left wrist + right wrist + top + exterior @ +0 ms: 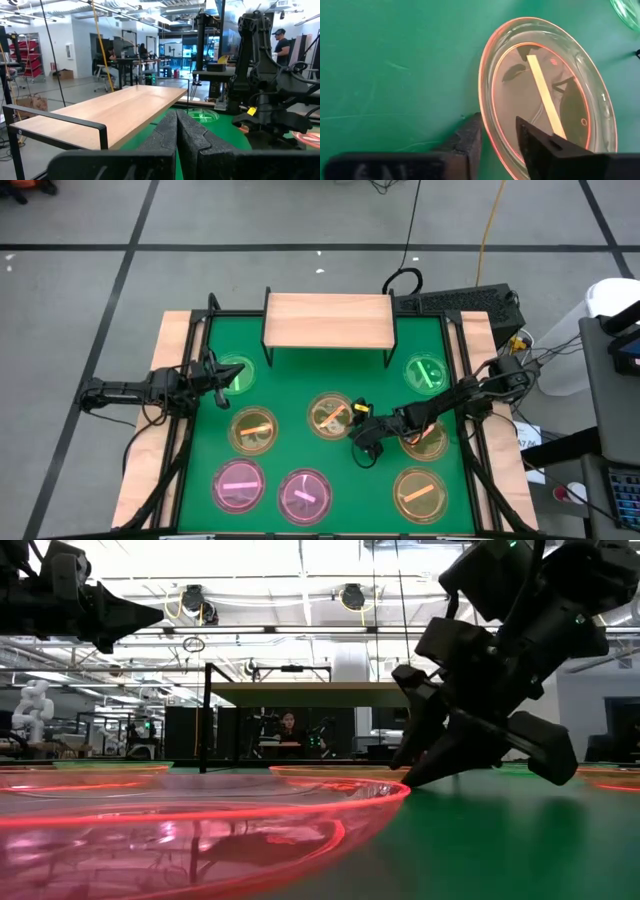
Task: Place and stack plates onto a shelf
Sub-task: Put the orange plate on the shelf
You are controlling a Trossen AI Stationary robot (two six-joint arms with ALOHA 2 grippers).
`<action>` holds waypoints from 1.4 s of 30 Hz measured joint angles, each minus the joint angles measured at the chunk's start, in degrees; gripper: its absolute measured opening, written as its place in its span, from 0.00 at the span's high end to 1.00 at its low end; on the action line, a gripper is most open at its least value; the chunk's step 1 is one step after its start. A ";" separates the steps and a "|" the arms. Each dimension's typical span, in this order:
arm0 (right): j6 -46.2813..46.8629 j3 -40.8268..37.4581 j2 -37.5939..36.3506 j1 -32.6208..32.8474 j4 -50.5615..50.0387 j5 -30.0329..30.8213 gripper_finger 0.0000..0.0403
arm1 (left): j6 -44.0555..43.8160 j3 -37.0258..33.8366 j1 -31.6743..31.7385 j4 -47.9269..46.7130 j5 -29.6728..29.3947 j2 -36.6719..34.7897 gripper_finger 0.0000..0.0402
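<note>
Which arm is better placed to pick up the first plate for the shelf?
Right. The right gripper already straddles the centre amber plate's rim, fingers nearly shut. The left gripper hovers shut over the green plate; the shelf is empty.

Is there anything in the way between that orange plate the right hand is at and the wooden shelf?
Nothing visible. The right hand straddles the rim of the central amber plate, fingers nearly shut. Only bare green mat lies between it and the shelf, whose top is bare.
</note>
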 joint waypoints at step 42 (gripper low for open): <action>-11.85 11.02 -36.38 -30.72 -24.30 -5.02 1.00 | -0.02 0.00 0.00 0.03 0.02 0.01 1.00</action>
